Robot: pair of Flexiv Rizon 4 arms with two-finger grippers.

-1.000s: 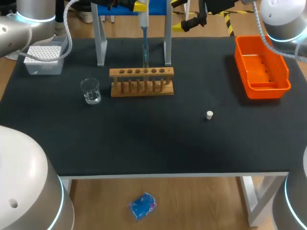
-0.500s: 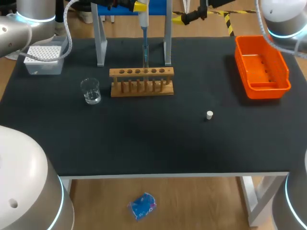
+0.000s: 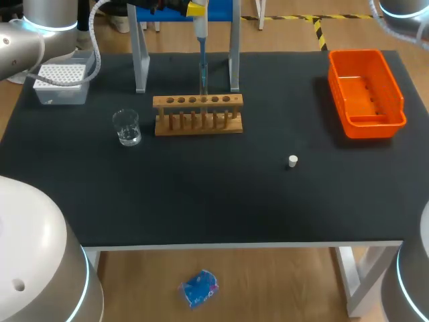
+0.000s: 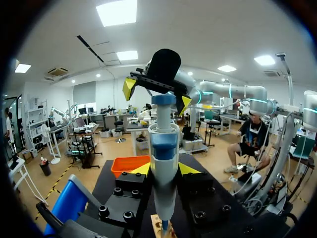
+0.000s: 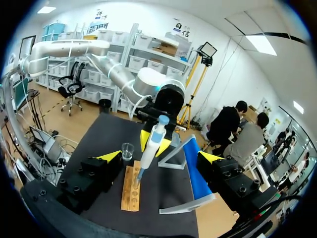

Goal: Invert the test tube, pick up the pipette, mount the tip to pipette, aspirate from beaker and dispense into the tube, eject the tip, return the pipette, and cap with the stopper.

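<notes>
Blue-and-white plastic pipette sits clamped in left gripper, tip over the far wooden tube rack. Looks like dispensing; tip ejection likely comes next. Right gripper hangs apart, empty.

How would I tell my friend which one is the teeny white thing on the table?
Find the black table, then the orange plastic bin at its far right. Nearer the front edge, between that bin and the wooden test tube rack, stands a small white cylindrical stopper. It sits alone, far tinier than anything else there.
</notes>
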